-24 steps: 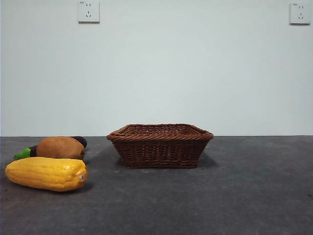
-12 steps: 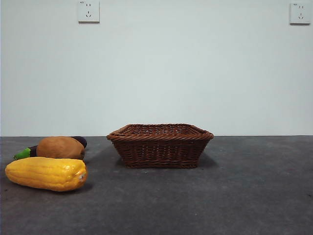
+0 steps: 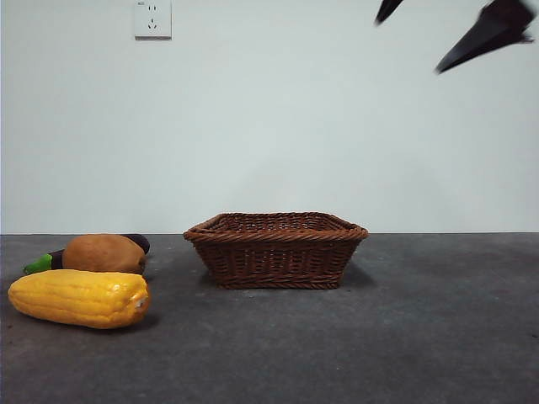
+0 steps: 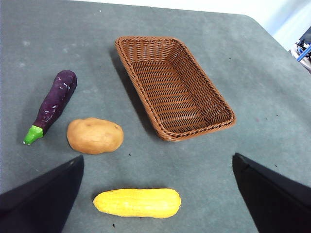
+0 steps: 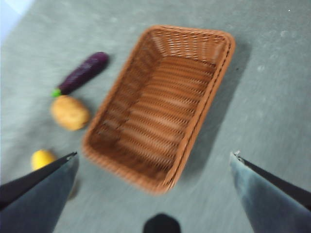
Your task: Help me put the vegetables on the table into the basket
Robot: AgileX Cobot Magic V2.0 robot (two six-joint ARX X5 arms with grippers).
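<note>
Dark grey and faintly speckled, the surface (image 3: 421, 337) spreads wide under everything, with a pale wall behind it. The brown wicker basket (image 3: 276, 250) stands near its middle, empty, its braided rim and flared sides fully in sight; the left wrist view (image 4: 172, 85) shows its bare woven floor. To one side of the basket, well apart from it, lie all three vegetables. The yellow corn cob (image 3: 80, 298) lies lengthwise nearest the front camera, alone on the surface. Behind it rests the brown potato (image 3: 104, 253), and just beyond the potato the dark-purple eggplant (image 3: 42, 263) lies with its green tip pointing away from the basket; in the left wrist view the eggplant (image 4: 52, 105) sits just beside the potato (image 4: 95, 136) without touching, and the corn cob (image 4: 137, 203) lies apart from both. The left gripper (image 4: 155, 194) hangs high over the surface, its jaws spread wide with nothing between them. The right gripper (image 5: 153, 194) hovers high up to the right of the basket, jaws likewise wide apart and empty; in the front view black tips (image 3: 488, 29) show at the top corner.
</note>
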